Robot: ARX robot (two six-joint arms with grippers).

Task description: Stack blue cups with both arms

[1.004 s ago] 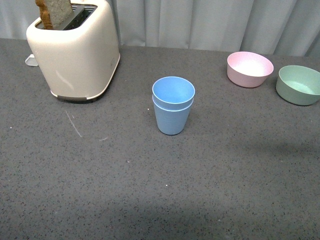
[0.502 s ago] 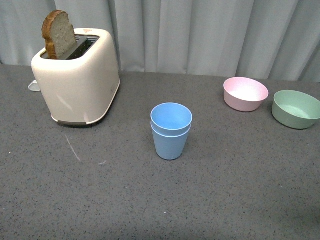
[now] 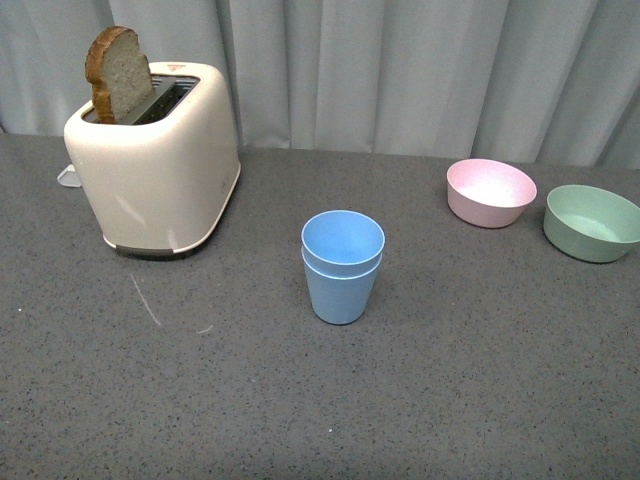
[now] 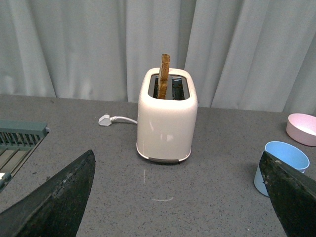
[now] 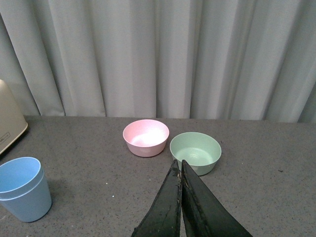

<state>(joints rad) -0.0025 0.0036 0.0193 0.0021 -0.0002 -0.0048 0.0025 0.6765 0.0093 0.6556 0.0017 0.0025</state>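
blue cups nested at frame centre, stack looks done. left gripper spread wide, right gripper pressed together, both empty. risk: careless arm return nudges stack over.

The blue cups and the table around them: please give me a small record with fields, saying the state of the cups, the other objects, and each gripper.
blue cups: one nested inside the other, upright, mid-table
task state: stack looks done
toaster: cream, far left of the cups, one bread slice standing in a slot
pink bowl: far right, upright
green bowl: right of the pink bowl, apart from it
left gripper: open, holding nothing
right gripper: shut, holding nothing
arms in front view: none
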